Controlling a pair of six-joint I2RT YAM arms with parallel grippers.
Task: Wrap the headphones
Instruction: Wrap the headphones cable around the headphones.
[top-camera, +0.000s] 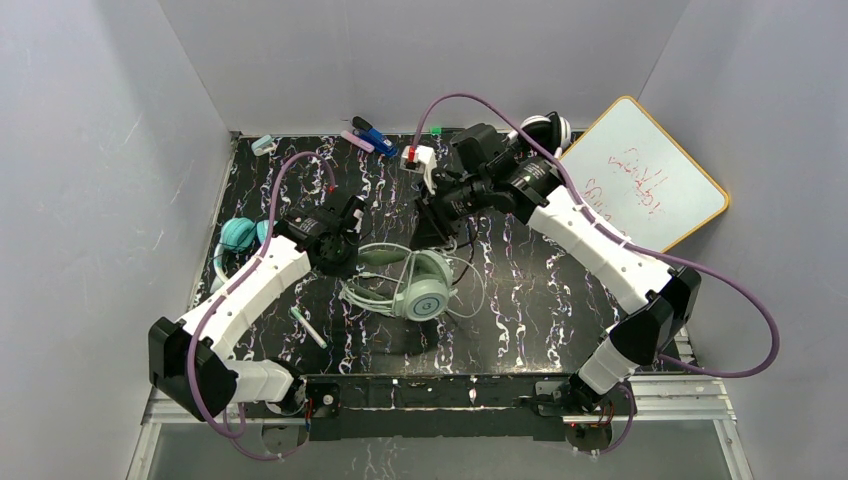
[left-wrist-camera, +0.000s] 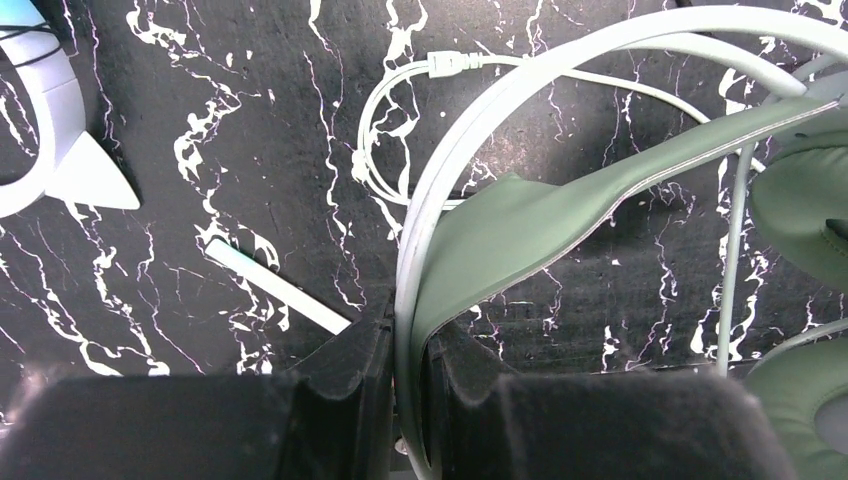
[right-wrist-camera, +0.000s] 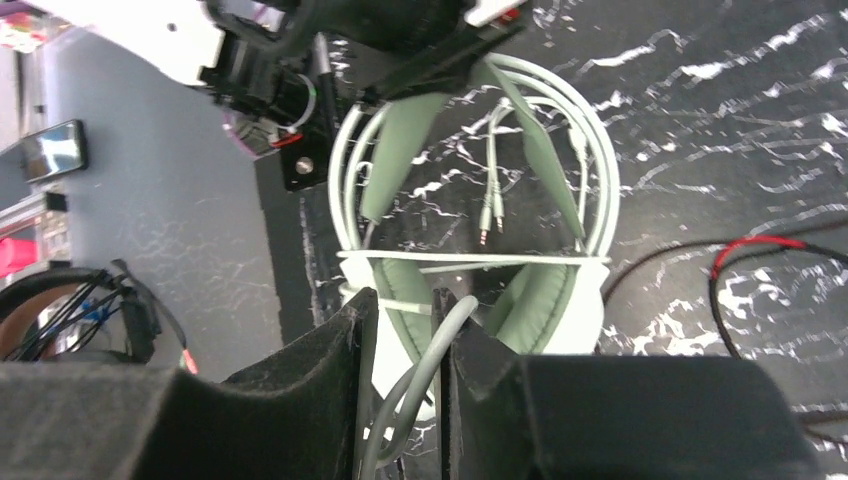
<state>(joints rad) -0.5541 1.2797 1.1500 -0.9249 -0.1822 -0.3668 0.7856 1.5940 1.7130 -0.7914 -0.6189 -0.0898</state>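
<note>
The mint-green headphones (top-camera: 415, 285) are held up above the middle of the black marbled table, with their pale cable (right-wrist-camera: 470, 262) wound across the cups. My left gripper (top-camera: 335, 245) is shut on the headband's thin pale rim (left-wrist-camera: 408, 340), beside the green pad (left-wrist-camera: 560, 215). My right gripper (right-wrist-camera: 405, 310) hangs over the cups, jaws a little apart. A loop of the cable (right-wrist-camera: 440, 350) runs between them and leans on the right finger. The teal headphones (top-camera: 238, 235) sit at the left edge. The black-and-white headphones (top-camera: 545, 128) are at the back right.
A whiteboard (top-camera: 645, 175) leans at the back right. Markers (top-camera: 372, 135) and a white plug (top-camera: 420, 158) lie along the back. A pale pen (top-camera: 308, 327) rests near the left arm. A thin black and red cable (right-wrist-camera: 760, 250) lies right of the cups.
</note>
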